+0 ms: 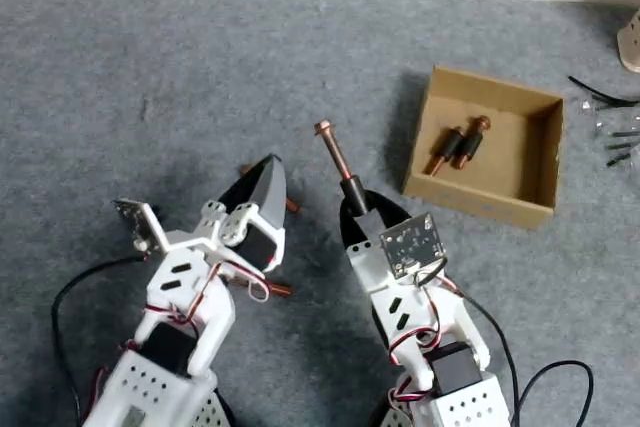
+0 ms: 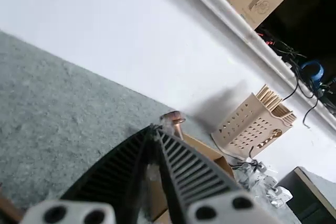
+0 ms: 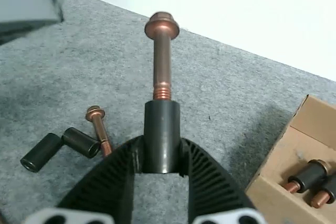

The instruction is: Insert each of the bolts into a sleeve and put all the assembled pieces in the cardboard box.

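My right gripper (image 1: pixel 355 209) is shut on a black sleeve (image 3: pixel 161 135) with a copper bolt (image 3: pixel 161 56) standing partly out of it, head pointing away (image 1: pixel 335 155). It sits left of the cardboard box (image 1: pixel 540 209), which holds two assembled pieces (image 1: pixel 458 147). My left gripper (image 1: pixel 272 165) is shut with nothing between its ribbed fingers (image 2: pixel 184 166), just left of the held bolt. A loose bolt (image 3: pixel 98 127) and two loose sleeves (image 3: pixel 79 141) lie on the carpet near it. Copper bolt ends (image 1: pixel 278 289) poke out from under the left arm.
Grey carpet covers the table. Black cables and small parts (image 1: pixel 610 127) lie right of the box. A perforated wooden holder (image 2: pixel 257 124) stands by the white wall. Open carpet stretches across the far left.
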